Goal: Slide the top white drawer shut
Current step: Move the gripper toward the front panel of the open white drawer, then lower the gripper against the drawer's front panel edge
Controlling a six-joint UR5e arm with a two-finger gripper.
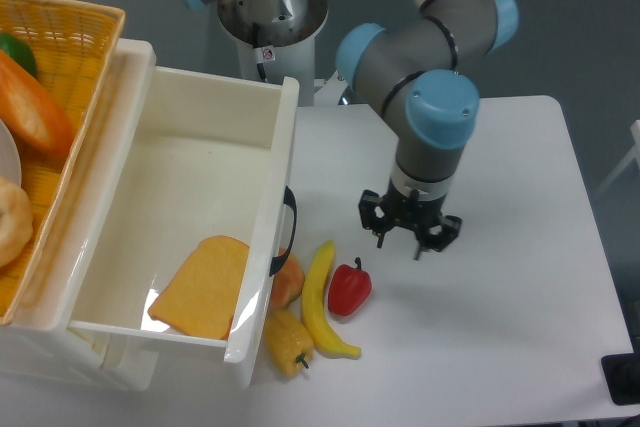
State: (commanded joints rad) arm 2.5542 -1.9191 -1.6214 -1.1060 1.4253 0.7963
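Observation:
The top white drawer [190, 162] is pulled out to the right from the white unit at the left. Its front panel [265, 237] faces right and carries a black arched handle [289, 219]. An orange wedge-shaped toy [203, 287] lies inside the drawer. My gripper [400, 242] hangs over the table to the right of the drawer front, about a hand's width from the handle. Its two fingers point down, stand apart and hold nothing.
A red toy pepper [349, 288], a yellow banana [322, 299], a yellow pepper [286, 339] and an orange toy [289, 279] lie on the table just in front of the drawer panel. An orange wicker basket [60, 42] with toy food sits on top of the unit.

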